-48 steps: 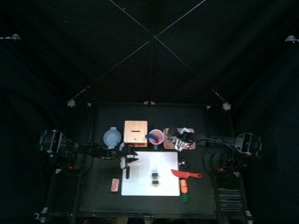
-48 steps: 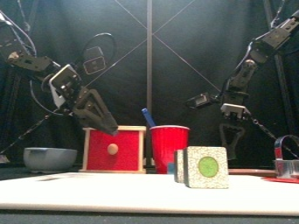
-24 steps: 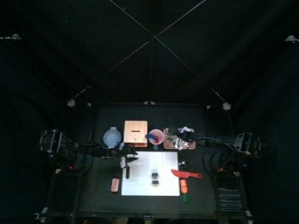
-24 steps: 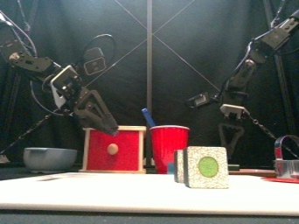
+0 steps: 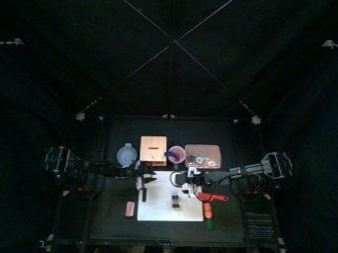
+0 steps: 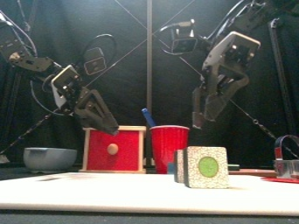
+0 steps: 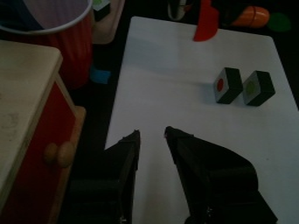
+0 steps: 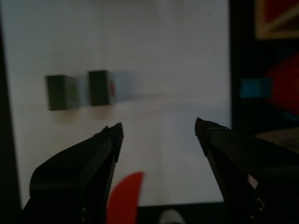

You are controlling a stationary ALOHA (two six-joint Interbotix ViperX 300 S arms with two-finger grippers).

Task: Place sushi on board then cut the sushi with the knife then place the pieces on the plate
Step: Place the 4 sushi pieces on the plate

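Sushi (image 7: pixel 228 83) lay on white board (image 7: pixel 176 70), two blocks apart, cut judged done | pink plate (image 5: pixel 201 153) behind board, one piece on it, transfer outstanding | right gripper (image 8: pixel 159 128) spread wide, empty | left gripper (image 7: pixel 149 134) narrowly parted, empty | red knife (image 7: pixel 205 22) at board edge

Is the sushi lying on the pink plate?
Partly: two sushi pieces stand on the white board, another lies on the pink plate farther back on the table.

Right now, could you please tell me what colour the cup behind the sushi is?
Red. The cup shows best in the front view.
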